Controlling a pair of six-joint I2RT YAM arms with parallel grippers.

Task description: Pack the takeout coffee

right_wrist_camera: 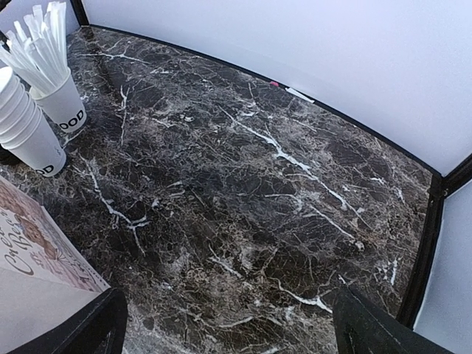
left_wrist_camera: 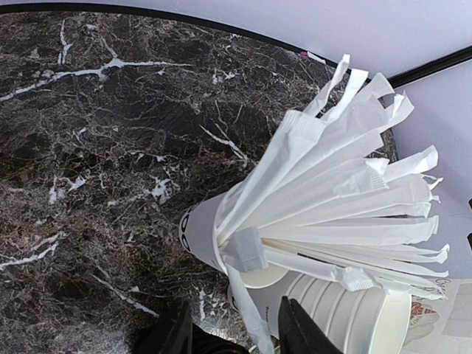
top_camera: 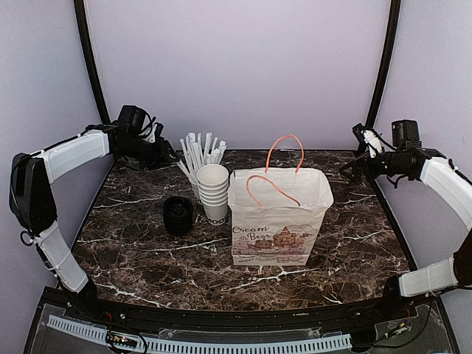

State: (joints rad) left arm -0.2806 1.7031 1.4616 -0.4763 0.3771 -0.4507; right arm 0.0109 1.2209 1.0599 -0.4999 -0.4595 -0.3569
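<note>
No white cup with a black lid shows in any view; the takeout coffee is out of view. My left gripper (top_camera: pixel 167 155) hovers at the back left, next to a cup of white straws (top_camera: pixel 198 158). In the left wrist view it (left_wrist_camera: pixel 232 335) is open and empty, just above the straw cup (left_wrist_camera: pixel 200 232) and the stack of lidless white cups (left_wrist_camera: pixel 346 317). My right gripper (top_camera: pixel 355 167) is raised at the back right, open wide and empty over bare marble (right_wrist_camera: pixel 228 324). A white paper bag (top_camera: pixel 279 215) with orange handles stands open at the centre.
A stack of black lids (top_camera: pixel 178 215) sits left of the cup stack (top_camera: pixel 213 192). The right wrist view shows the straw cup (right_wrist_camera: pixel 63 103), the cup stack (right_wrist_camera: pixel 26 125) and a corner of the bag (right_wrist_camera: pixel 29 273). A black frame borders the table.
</note>
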